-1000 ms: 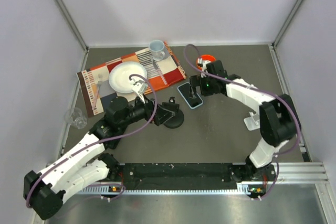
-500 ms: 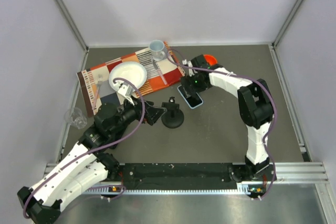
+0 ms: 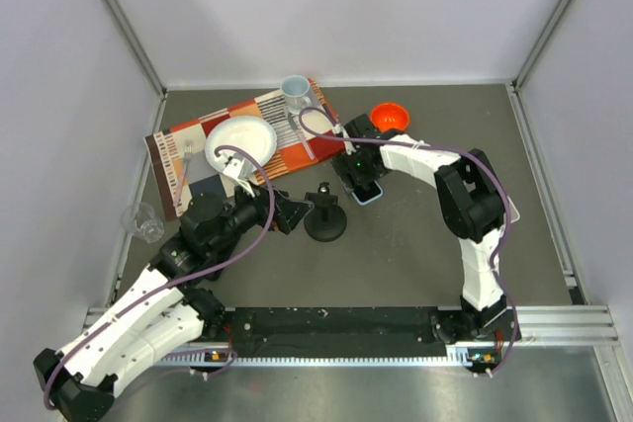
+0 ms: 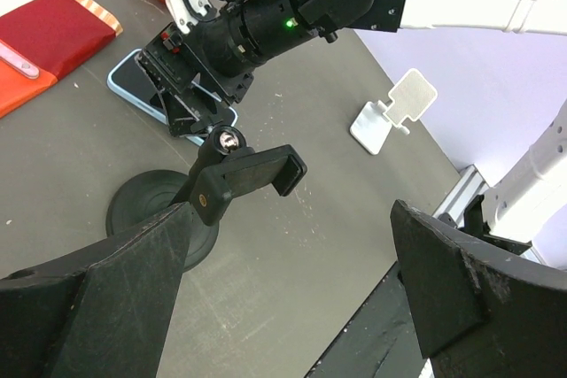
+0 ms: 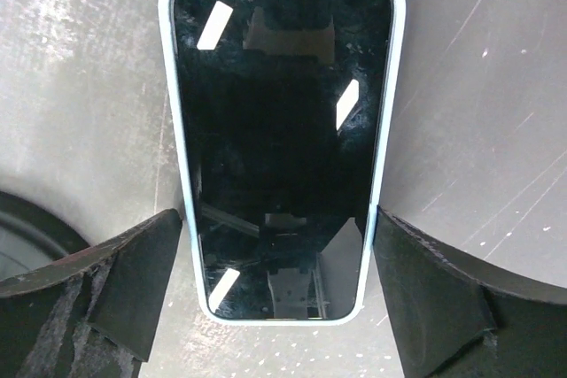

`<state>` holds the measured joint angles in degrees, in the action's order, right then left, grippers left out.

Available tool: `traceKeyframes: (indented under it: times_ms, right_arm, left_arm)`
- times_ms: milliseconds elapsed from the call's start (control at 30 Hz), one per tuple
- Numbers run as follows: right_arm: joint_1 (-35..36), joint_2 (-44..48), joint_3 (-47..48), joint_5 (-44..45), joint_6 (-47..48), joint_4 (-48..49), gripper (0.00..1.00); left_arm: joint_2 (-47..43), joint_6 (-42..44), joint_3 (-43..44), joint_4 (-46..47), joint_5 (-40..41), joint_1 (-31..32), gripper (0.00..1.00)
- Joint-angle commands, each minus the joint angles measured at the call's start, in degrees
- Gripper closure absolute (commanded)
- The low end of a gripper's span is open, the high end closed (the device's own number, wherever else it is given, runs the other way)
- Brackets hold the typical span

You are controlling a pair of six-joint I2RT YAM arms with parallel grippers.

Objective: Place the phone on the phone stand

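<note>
The phone (image 3: 368,192), light blue with a black screen, lies flat and screen-up on the dark table, just right of the stand. In the right wrist view the phone (image 5: 282,143) lies between my fingers. My right gripper (image 3: 358,173) (image 5: 279,285) is open, its fingers (image 5: 97,285) astride the phone's near end, close to both sides. The black phone stand (image 3: 324,212) has a round base and a clamp head (image 4: 245,179). My left gripper (image 3: 288,212) (image 4: 292,307) is open and empty, just left of the stand.
A striped placemat (image 3: 188,140) at the back left holds a white plate (image 3: 240,142), cutlery and a cup (image 3: 295,92). An orange bowl (image 3: 389,116) sits behind the right gripper. A clear glass (image 3: 143,221) stands at the far left. A small white stand (image 4: 392,112) stands to the right.
My right gripper has moved left and come down over the phone, its arm folding in. My left gripper has pulled back from the stand's clamp, then held still.
</note>
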<state>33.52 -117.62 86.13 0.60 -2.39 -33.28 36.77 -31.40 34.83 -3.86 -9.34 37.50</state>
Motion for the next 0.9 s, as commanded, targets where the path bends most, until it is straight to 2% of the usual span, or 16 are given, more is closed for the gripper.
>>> traceKeyframes:
  times_ms: [0, 167, 267, 333, 367, 433, 467, 533, 567, 633, 867]
  right_arm:
    - [0.5, -0.15, -1.48, 2.82, -1.21, 1.98, 0.16]
    - [0.58, -0.41, -2.54, 4.23, -1.12, 2.95, 0.18]
    - [0.67, 0.02, -3.42, 5.11, -1.12, 3.74, 0.24]
    - [0.67, 1.6, -4.47, 5.46, -1.47, 4.71, 0.34]
    - [0.67, 2.48, -5.0, 5.64, -1.65, 6.37, 0.43]
    - [0.67, 5.11, -7.81, 6.16, -2.44, 8.92, 0.55]
    - [0.58, 8.08, -8.86, 6.34, -2.7, 10.24, 0.67]
    - [0.67, 10.65, -11.5, 6.43, -3.23, 13.4, 0.8]
    - [0.67, 13.36, -13.07, 6.69, -3.49, 14.28, 0.91]
    - [0.67, 16.27, -14.93, 7.22, -4.37, 16.92, 1.0]
    - [0.23, 30.86, -25.11, 9.16, -8.32, 25.01, 1.0]
  left_arm:
    - [-0.21, 0.11, 0.06, 1.84, 0.56, -0.23, 0.01]
    - [0.05, 0.02, -0.02, 1.84, 0.64, -0.23, 0.01]
    - [-0.12, -0.15, 0.06, 1.84, 0.64, -0.23, 0.02]
    - [-0.12, -0.16, 0.06, 1.92, 0.9, -0.23, 0.02]
    - [-0.21, -0.07, 0.06, 1.92, 1.08, -0.23, 0.02]
    - [-0.21, 0.11, 0.15, 1.84, 1.34, -0.23, 0.02]
    - [-0.12, 0.2, 0.24, 1.84, 1.43, -0.23, 0.02]
    - [-0.04, 0.28, 0.5, 1.92, 1.43, -0.23, 0.01]
    - [0.05, 0.37, 0.59, 1.92, 1.43, -0.23, 0.02]
    - [0.05, 0.46, 0.68, 1.92, 1.52, -0.23, 0.02]
    - [0.4, 0.11, 0.85, 2.28, 1.52, -0.23, 0.02]
